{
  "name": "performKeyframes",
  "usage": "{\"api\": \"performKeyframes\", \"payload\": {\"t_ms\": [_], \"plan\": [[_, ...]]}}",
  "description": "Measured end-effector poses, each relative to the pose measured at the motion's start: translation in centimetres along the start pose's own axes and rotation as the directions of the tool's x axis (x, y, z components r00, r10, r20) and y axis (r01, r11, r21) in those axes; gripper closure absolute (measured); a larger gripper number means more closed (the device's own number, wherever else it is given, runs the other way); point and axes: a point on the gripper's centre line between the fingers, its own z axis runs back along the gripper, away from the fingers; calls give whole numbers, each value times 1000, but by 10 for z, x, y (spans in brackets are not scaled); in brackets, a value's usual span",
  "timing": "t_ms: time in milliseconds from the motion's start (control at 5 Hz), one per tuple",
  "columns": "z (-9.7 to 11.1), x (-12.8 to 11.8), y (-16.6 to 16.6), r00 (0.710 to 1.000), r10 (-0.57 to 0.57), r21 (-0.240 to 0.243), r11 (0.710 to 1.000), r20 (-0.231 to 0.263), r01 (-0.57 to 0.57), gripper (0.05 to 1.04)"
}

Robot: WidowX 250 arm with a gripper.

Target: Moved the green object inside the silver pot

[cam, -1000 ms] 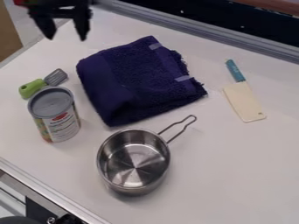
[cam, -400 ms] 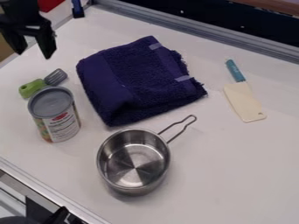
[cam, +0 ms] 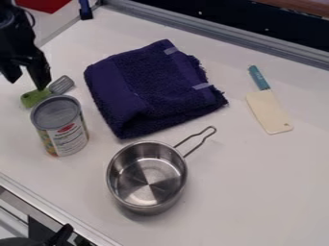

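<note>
- Green-handled toy spatula with a grey slotted head [cam: 35, 97]: lies flat at the left of the frame, its handle end toward the left edge, its head toward the dark blue folded towel [cam: 151, 89], just behind the tall labelled can with a grey lid [cam: 61, 126].
- Black two-finger gripper [cam: 27, 82]: in the upper left, its fingers spread and holding nothing. One fingertip overlaps the handle in the picture; whether they touch, I cannot tell.
- Handling: probably light and fairly stiff, likely plastic, so not fragile. The rounded handle may be smooth enough to turn or slip if pinched near its end.
- Where to take hold: across the thick green handle, close to where it meets the head, for better balance. The thin slotted head would make a poorer hold.
- Step in hand, as I judge it: lining up for the grasp. The shiny silver pot with a wire handle [cam: 147, 177], low in the middle of the frame, has yet to receive the spatula.
- Risk: the can stands so near that a finger could knock it. After a straight lift, the spatula should clear the can's lid and the pot's rim before being lowered.
</note>
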Motion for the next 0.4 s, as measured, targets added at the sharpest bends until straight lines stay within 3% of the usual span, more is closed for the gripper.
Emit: {"api": "performKeyframes", "payload": {"t_ms": [200,400], "plan": [[-18,-2,2,999,-33,37,999,-29,34,87],[-28,-4,1,998,-50,30,998,-36,51,139]]}}
